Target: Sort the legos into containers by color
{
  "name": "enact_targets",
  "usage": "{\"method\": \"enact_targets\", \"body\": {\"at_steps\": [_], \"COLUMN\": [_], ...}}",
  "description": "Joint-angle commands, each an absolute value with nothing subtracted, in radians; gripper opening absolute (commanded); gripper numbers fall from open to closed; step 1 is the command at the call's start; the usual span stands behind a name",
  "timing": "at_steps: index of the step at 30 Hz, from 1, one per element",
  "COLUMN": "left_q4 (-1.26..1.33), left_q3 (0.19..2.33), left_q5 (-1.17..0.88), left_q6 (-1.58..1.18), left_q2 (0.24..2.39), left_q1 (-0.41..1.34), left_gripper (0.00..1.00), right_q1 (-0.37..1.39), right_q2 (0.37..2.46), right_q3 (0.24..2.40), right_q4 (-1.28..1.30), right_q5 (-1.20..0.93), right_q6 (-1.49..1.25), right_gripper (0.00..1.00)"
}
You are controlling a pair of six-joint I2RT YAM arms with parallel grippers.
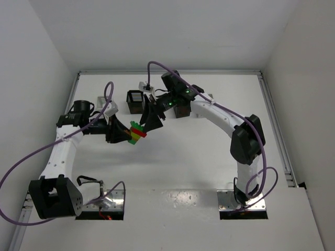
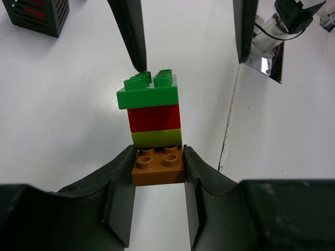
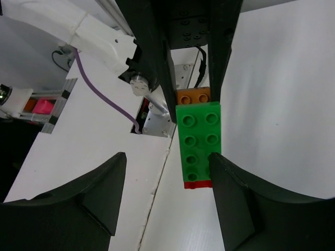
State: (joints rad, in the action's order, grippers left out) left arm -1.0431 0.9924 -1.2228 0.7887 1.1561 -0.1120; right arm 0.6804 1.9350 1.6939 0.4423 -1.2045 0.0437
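Left claw [image 2: 158,156] is clenching the brown brick [image 2: 157,170] under a 4-brick stack [image 2: 154,117] over the counter [image 1: 183,167]. At its 1 o'clock, right claw [image 3: 166,162] is standing released, straddling the green brick [image 3: 200,138]. Splitting seems underway; next, clamping green and pulling toward bins [image 1: 136,98] at 12 o'clock.

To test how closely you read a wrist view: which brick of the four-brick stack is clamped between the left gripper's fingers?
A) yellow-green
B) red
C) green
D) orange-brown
D: in the left wrist view the left gripper presses its two fingers against both sides of the orange-brown brick, while the rest of the stack juts out beyond the fingertips.
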Motion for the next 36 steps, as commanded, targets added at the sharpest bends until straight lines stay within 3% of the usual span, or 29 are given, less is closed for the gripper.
{"method": "enact_targets", "body": {"at_steps": [1,11,20,23,24,27,30,36], "left_q4": [-0.966,-0.946,-0.946,-0.946,-0.946,-0.946,-0.946,-0.937], "left_q3": [0.989,0.971,0.962,0.962,0.962,0.971,0.971,0.950], "left_q5": [-1.249,-1.239,-1.239,-1.249,-1.249,-1.249,-1.249,-1.249], "left_q6": [0.730,0.719,0.719,0.719,0.719,0.719,0.719,0.719], "left_q2": [1.127,1.109,1.100,1.109,1.109,1.109,1.118,1.118], "left_q1": [-0.103,-0.061,-0.052,-0.052,-0.052,-0.052,-0.052,-0.052], "left_gripper": [0.32,0.32,0.32,0.32,0.32,0.32,0.32,0.32], "right_q1": [0.712,0.739,0.729,0.729,0.729,0.729,0.729,0.719], "right_q2": [1.887,1.905,1.905,1.905,1.905,1.905,1.905,1.896], "right_q3": [1.687,1.706,1.715,1.715,1.715,1.715,1.715,1.724], "right_q4": [0.425,0.459,0.419,0.437,0.448,0.448,0.468,0.468], "right_q5": [-1.213,-1.036,-1.006,-1.025,-1.025,-1.048,-1.057,-1.078], "right_q6": [0.067,0.103,0.094,0.109,0.123,0.132,0.141,0.141], "right_gripper": [0.65,0.65,0.65,0.55,0.44,0.25,0.15,0.05]}}
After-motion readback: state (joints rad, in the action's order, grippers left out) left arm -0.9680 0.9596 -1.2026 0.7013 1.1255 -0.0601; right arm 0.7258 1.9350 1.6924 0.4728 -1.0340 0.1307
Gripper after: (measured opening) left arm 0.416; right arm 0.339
